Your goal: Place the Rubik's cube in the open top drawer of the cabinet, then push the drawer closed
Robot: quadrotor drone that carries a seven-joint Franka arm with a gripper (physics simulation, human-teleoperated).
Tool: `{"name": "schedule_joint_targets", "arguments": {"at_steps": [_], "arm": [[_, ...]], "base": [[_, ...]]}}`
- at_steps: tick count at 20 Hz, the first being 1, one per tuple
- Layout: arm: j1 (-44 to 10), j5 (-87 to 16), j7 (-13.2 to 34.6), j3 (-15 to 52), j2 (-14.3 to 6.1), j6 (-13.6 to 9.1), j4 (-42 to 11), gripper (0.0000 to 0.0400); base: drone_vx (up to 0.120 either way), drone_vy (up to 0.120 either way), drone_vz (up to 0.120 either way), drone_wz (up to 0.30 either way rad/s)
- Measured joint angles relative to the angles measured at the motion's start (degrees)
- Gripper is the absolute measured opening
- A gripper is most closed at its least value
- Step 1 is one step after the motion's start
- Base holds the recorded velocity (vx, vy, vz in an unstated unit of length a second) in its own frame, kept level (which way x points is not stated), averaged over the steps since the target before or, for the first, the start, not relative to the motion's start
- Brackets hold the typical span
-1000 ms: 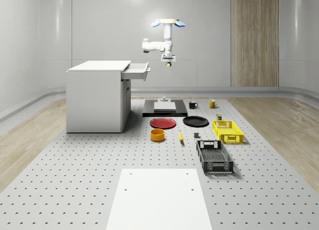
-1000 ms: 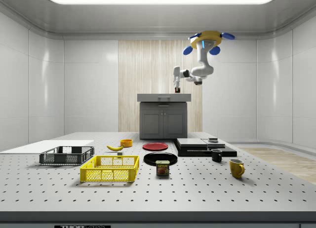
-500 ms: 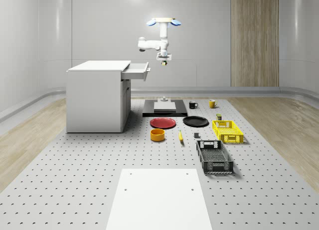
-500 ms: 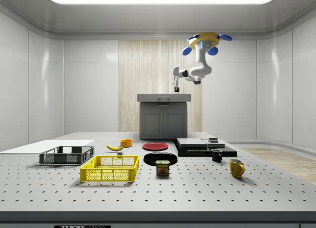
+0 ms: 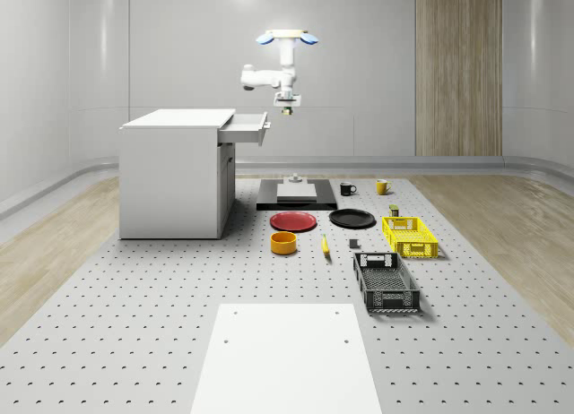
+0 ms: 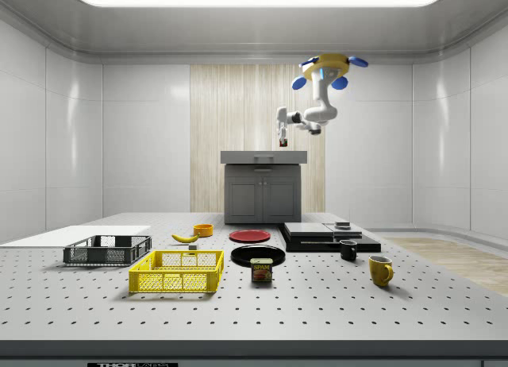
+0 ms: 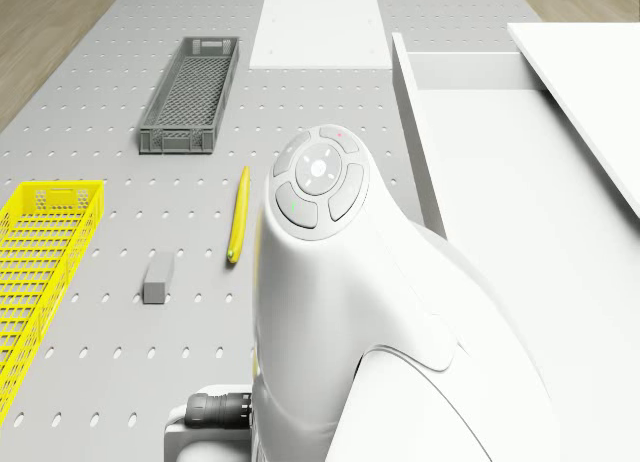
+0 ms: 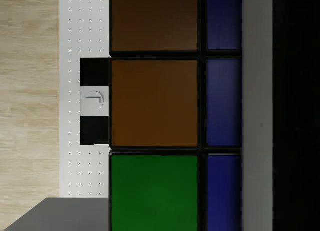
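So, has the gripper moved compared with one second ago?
Yes. In the whole-scene view the gripper, holding the Rubik's cube, has shifted toward that view's left and slightly up, closer to the open drawer of the cabinet. The drone hovers in the air.

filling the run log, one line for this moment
drone: hovering beside white cabinet | claw: shut on multicoloured Rubik's cube | top drawer: open

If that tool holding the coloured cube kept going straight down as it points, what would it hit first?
Probably the perforated table or the black platform, not the drawer. The tool, gripping the Rubik's cube under the hovering drone, hangs just beyond the open drawer's front. Depth is unclear.
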Motion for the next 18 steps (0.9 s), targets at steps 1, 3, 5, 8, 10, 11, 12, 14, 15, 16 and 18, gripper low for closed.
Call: {"name": "schedule_joint_targets", "arguments": {"at_steps": [1, 3, 5, 8, 10, 11, 12, 14, 15, 16, 18], "arm": [[0.0, 0.0, 0.0, 0.0, 0.0, 0.0, 0.0, 0.0325], [0.0, 0.0, 0.0, 0.0, -0.1, 0.1, 0.0, 0.0325], [0.0, 0.0, 0.0, 0.0, -0.1, 0.1, 0.0, 0.0325], [0.0, 0.1, 0.0, 0.0, -0.2, 0.2, 0.0, 0.0325], [0.0, 0.1, 0.0, 0.0, -0.2, 0.2, 0.0, 0.0325], [0.0, 0.1, 0.0, 0.0, -0.3, 0.2, 0.0, 0.0325], [0.0, 0.1, 0.0, 0.0, -0.3, 0.3, 0.0, 0.0325], [0.0, 0.1, 0.0, 0.0, -0.3, 0.3, 0.0, 0.0325], [0.0, 0.1, 0.0, 0.0, -0.3, 0.3, 0.0, 0.0325], [0.0, 0.1, 0.0, 0.0, -0.3, 0.3, 0.0, 0.0325], [0.0, 0.1, 0.0, 0.0, -0.4, 0.3, 0.0, 0.0325]], "base": [[0.000, -0.120, 0.120, 0.000], [0.000, -0.120, 0.060, 0.000], [0.000, -0.120, 0.000, 0.000], [0.000, -0.120, 0.000, 0.000], [0.000, -0.120, 0.000, 0.000], [0.000, -0.120, 0.000, 0.000], [0.000, -0.120, 0.000, 0.000], [0.000, -0.120, 0.000, 0.000], [0.000, -0.120, 0.000, 0.000], [0.000, -0.120, 0.000, 0.000], [0.000, -0.120, 0.000, 0.000]]}}
